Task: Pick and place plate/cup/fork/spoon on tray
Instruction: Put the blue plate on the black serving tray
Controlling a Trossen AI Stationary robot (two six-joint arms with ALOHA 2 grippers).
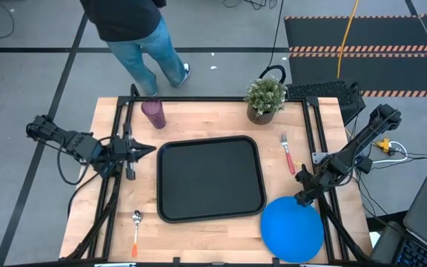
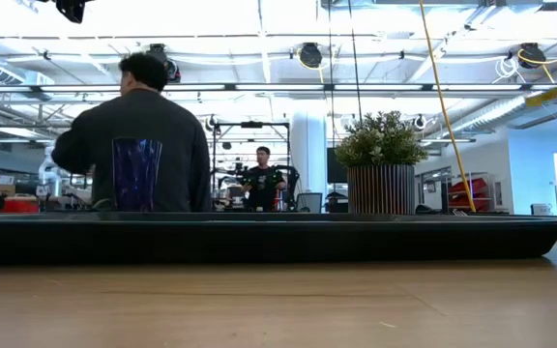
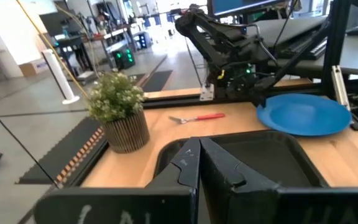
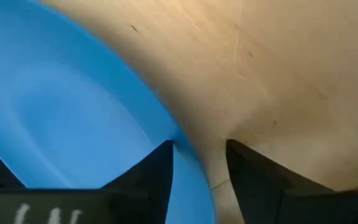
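Potted plant (image 1: 265, 98) at the table's (image 1: 199, 237) far edge; person (image 1: 136, 33) beyond.

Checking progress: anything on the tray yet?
Nothing on the tray; its floor is bare. The plate, fork, spoon and cup all sit on the table outside it.

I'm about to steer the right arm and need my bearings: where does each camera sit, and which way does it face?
High: overhead, straight down; both arms, tray, right tool at the plate.
Low: at tabletop height, across the tray rim into the room; a bit of the left arm visible at the top left.
Left wrist: over its shut left tool toward plant, fork.
Right wrist: down past open fingers straddling the plate's rim.
Left wrist and high views share the plate and fork.
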